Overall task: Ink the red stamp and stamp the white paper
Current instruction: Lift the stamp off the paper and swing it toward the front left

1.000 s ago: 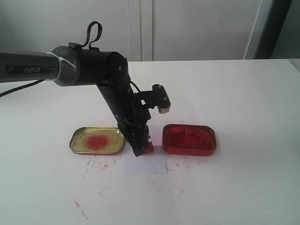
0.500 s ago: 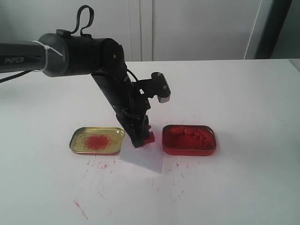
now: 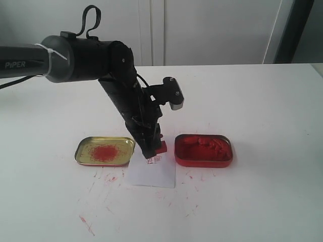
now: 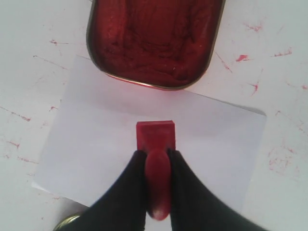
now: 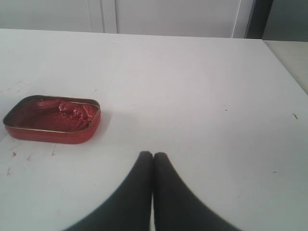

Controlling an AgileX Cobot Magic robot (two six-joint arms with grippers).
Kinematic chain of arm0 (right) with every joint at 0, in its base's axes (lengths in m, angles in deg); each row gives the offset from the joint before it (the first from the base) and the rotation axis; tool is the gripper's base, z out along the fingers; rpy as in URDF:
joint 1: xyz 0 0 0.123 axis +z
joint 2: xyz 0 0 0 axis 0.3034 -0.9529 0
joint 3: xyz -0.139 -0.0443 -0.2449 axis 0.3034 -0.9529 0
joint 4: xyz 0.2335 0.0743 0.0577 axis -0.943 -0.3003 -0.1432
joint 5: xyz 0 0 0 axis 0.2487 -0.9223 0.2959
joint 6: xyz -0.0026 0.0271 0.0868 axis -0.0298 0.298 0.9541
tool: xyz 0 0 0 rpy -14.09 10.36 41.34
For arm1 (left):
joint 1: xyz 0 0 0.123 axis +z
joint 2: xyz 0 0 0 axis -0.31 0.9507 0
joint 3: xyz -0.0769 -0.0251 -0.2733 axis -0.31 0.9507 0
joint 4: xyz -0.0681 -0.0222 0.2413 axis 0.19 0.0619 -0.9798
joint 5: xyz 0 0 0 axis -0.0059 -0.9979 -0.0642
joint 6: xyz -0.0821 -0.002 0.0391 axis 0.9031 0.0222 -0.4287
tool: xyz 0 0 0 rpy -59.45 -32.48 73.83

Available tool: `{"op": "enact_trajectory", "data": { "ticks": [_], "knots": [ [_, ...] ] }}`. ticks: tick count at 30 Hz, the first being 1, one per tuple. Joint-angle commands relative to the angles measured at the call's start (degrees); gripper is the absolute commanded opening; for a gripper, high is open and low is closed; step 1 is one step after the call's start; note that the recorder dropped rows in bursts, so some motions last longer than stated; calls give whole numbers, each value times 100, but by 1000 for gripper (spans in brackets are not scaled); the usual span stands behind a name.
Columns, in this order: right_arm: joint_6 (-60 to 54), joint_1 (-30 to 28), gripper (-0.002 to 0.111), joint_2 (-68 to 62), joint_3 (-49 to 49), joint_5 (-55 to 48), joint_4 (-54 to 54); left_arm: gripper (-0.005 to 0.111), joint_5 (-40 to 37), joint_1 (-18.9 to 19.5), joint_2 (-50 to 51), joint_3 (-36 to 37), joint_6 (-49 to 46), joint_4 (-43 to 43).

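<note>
While the left gripper (image 4: 156, 159) is clenched on the rounded handle of the small red plastic T-shaped stamp (image 4: 155, 134), we judge the lift-off to be the critical phase. In the exterior view the stamp hangs at the centre of the frame, over the upper edge of the thin white rectangular paper sheet (image 3: 151, 174). A small red imprint (image 3: 154, 160) shows just below it. We cannot tell whether the stamp face touches the sheet. The right gripper (image 5: 153, 161) has its fingers pressed together on nothing, at the lower centre of its own view.

We identify these hazards:

1. Smearing. The sheet lies loose and unweighted, so any sideways drift with the wet face in contact would drag ink across the imprint.
2. Sheet lift. Sticky paste may make the paper cling, rise with the stamp and fall out of place.
3. Collision. The red rectangular tin of ink paste (image 3: 203, 149) sits just right of the stamp, and the shallow gold tin lid smeared with red (image 3: 104, 151) sits just left. A slanted path could clip either rim.
4. Slip. The fingers (image 4: 130, 183) pinch a smooth, narrow handle. A jolt could rotate or drop the stamp and leave a stray mark on the white table (image 3: 262, 101).
</note>
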Motion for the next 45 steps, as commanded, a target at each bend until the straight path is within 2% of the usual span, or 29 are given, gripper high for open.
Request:
{"op": "enact_trajectory", "data": {
  "ticks": [1, 15, 19, 31, 45],
  "knots": [
    [-15, 6, 0, 29, -31, 81, -4, 0, -62, -44, -112, 32, 20, 62],
    [-15, 6, 0, 29, -31, 81, -4, 0, -180, -44, -545, 32, 220, 423],
    [-15, 6, 0, 29, -31, 81, -4, 0, -277, -44, -662, 32, 220, 832],
    [-15, 6, 0, 29, -31, 81, -4, 0, -1049, -44, -981, 32, 220, 1297],
    [-15, 6, 0, 29, -31, 81, -4, 0, -1755, -34, -1016, 32, 998, 1266]
  ]
}}
